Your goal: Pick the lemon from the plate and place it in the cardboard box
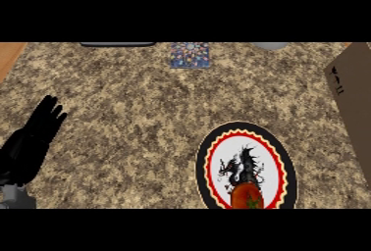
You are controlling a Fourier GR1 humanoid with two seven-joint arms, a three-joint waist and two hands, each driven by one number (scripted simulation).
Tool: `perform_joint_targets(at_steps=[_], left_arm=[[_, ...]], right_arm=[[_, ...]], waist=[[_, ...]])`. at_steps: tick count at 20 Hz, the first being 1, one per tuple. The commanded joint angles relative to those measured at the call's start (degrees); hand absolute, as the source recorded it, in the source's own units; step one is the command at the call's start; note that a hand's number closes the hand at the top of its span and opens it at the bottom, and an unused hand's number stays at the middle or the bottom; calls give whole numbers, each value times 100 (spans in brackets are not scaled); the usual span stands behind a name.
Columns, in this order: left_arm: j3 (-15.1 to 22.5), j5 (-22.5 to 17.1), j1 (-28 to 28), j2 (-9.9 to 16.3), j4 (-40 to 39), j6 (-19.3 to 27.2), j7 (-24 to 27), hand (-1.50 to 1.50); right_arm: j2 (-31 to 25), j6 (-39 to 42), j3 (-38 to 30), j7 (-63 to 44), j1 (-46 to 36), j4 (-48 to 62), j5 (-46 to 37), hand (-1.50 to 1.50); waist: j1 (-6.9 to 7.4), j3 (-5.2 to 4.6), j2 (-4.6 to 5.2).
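Note:
A round plate [217,162] with a black rim, a red and yellow ring and a black dragon figure lies on the counter at lower centre-right. On its near part sits a round orange-red fruit [246,197] with a green star-shaped top; it looks more like a tomato than a lemon. The brown cardboard box [354,93] stands at the right edge, only its side wall showing. My left hand [33,139] rests at the far left with fingers straight, holding nothing, far from the plate. The right hand does not show.
The granite counter [130,98] spreads across the view. A small patterned blue square [190,55] lies at the back centre. A dark flat object [117,44] and a grey round object [270,46] sit at the far edge. Wooden surface [9,56] shows at upper left.

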State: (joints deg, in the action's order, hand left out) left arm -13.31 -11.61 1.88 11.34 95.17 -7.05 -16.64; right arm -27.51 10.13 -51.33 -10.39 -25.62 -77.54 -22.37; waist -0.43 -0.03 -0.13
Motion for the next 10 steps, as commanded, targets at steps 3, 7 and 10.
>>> perform_joint_targets(at_steps=[3,7,10], left_arm=[[-312,-301,-45,258,-57,-307,42,0],[-110,85,46,-20,-590,-125,487,0],[33,101,187,-22,88,104,-198,0]], right_arm=[[-804,897,-604,331,695,224,998,-150],[-1172,841,-664,1162,912,1120,1173,-150],[-1384,832,-327,712,875,879,1279,-150]], waist=[[3,3,1],[21,5,22],[43,4,11]])
